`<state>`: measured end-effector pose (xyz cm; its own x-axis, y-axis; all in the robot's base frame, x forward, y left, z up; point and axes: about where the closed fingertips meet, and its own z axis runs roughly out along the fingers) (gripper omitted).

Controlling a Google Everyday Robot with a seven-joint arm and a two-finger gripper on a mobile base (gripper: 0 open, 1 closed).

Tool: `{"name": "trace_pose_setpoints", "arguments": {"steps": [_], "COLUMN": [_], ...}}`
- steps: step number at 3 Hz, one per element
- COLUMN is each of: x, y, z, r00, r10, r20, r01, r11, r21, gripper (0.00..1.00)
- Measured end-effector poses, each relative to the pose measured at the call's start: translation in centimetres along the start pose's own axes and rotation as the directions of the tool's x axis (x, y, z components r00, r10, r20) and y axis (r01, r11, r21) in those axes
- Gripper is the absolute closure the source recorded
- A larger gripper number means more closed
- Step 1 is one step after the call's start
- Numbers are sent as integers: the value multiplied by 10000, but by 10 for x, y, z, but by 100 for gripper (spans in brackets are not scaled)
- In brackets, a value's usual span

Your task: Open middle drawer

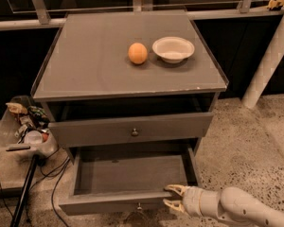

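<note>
The middle drawer (118, 200) is pulled far out of the grey cabinet, and its inside looks empty. Its small round knob (139, 205) shows at the centre of the flat front. My gripper (168, 196) is at the right end of that front, with the arm coming in from the lower right. Its fingers (176, 188) are spread, one over the front's top rim and one before its face. The taller-fronted top drawer (132, 129) with its knob (134, 132) stands slightly out above. The lowest drawer is hidden.
On the cabinet top (94, 70) sit an orange (137, 53) and a white bowl (173, 48). A clear bin of clutter (26, 126), a dark pole and cables stand at the left. A white post (270, 56) stands at the right. The floor is speckled.
</note>
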<state>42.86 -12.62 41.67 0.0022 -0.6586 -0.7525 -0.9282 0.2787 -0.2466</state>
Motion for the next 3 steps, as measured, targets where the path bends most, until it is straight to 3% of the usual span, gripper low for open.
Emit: {"name": "trace_pose_setpoints", "arguments": {"steps": [1,3], "x": [0,0], "y": [0,0], "z": [0,0], "r00": [10000,10000], "r10": [0,0], "r20": [0,1], "r01": [0,0], "r11": [10000,10000], "r21": [0,-1], "gripper": [6,0]}}
